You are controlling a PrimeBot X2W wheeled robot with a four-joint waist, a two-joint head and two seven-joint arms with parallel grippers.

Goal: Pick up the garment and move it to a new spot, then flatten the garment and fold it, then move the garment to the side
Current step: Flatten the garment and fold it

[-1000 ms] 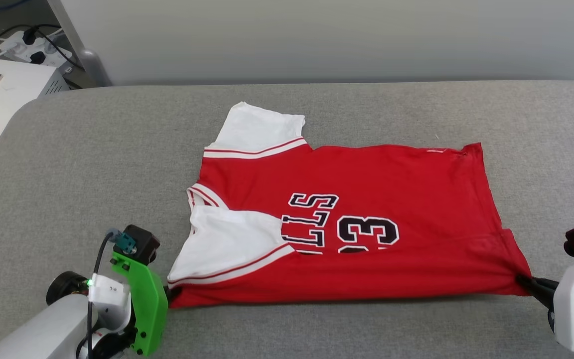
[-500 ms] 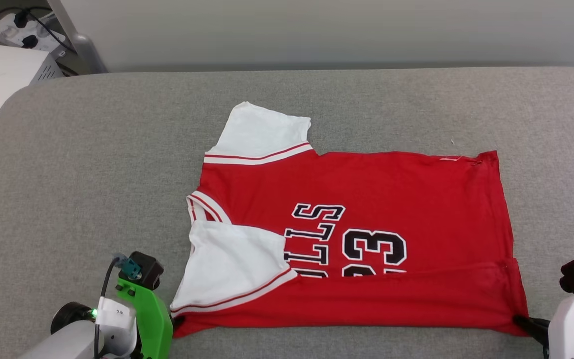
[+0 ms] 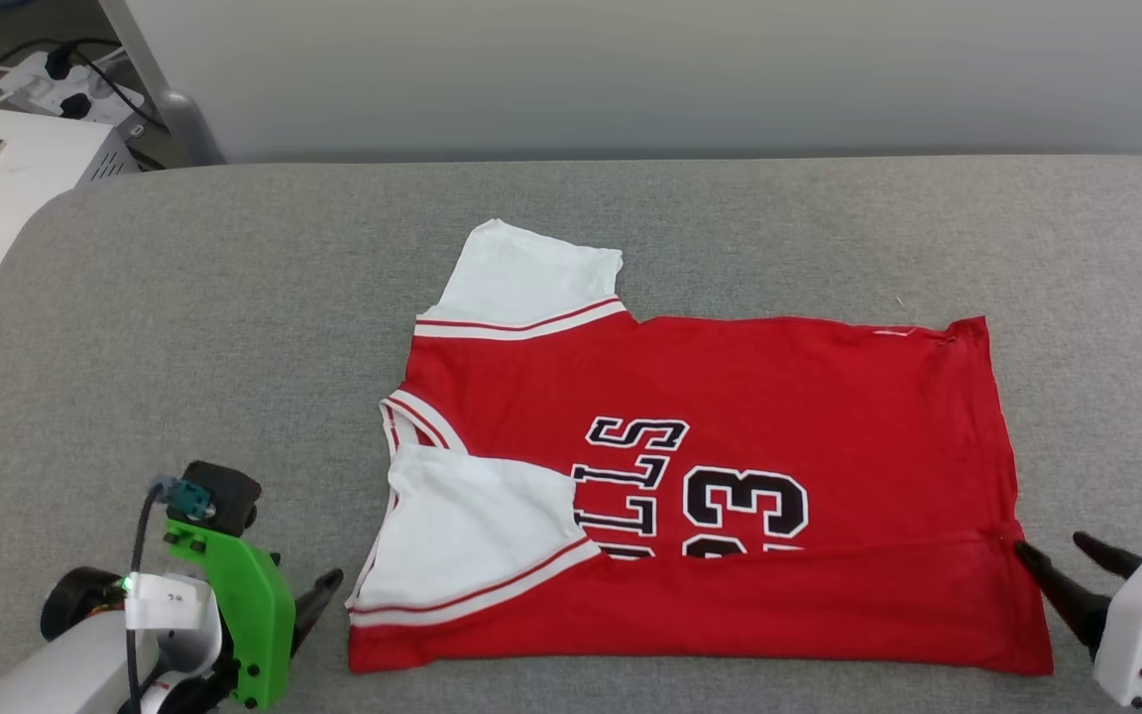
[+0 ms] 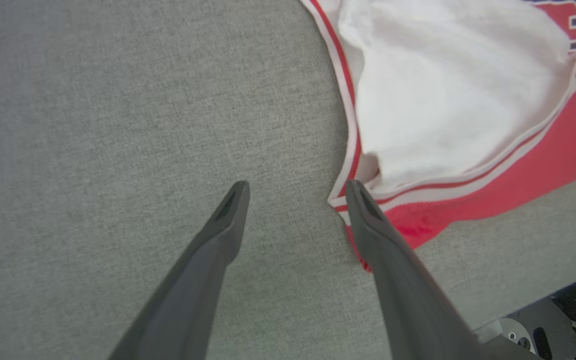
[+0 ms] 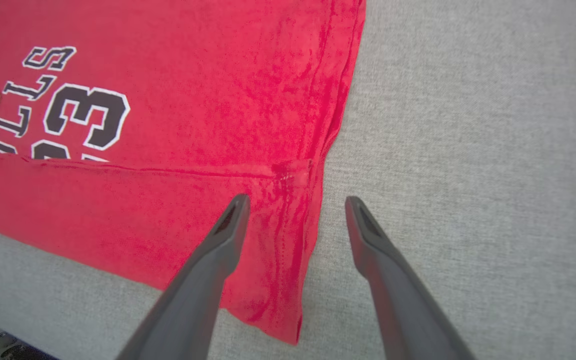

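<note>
Both grippers have let go of the garment since a second ago. The left gripper now lies low, fingers spread, just off its near-left corner. The right gripper straddles its near-right corner, holding nothing. The garment lies flat mid-way along the grey padded surface, its near edge folded over.

Left tool: green bracket, black cable. Right tool: white housing. Dark tapered fingers.
</note>
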